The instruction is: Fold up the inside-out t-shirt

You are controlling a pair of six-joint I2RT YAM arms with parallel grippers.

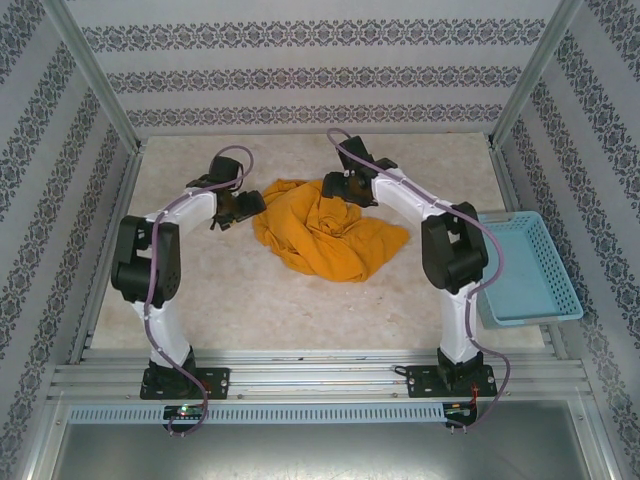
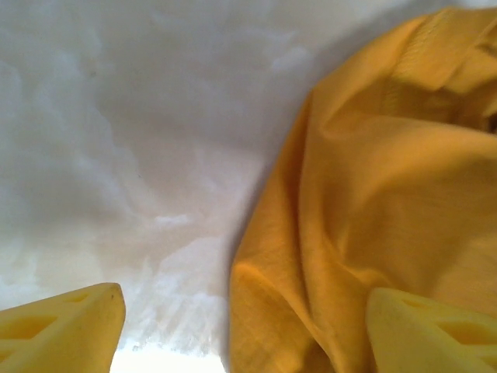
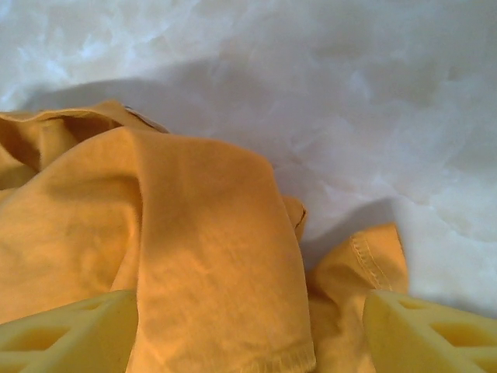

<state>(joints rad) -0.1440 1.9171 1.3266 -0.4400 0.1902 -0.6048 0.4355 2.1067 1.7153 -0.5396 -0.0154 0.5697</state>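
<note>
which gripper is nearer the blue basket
Right. The right gripper hangs over the t-shirt, on the side of the blue basket; the left gripper is beyond the t-shirt, farther off.

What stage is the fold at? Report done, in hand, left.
Done: nothing; the mustard-orange cloth t-shirt lies crumpled on the pale table. In hand: the left pincer and the right pincer stand open at its edges, cloth lying between the jaws. Left: spreading it flat, every fold.

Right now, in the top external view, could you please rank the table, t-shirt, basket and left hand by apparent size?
1. the table
2. the t-shirt and the basket: they look about alike, so I won't rank them
3. the left hand, clearly smallest
</note>
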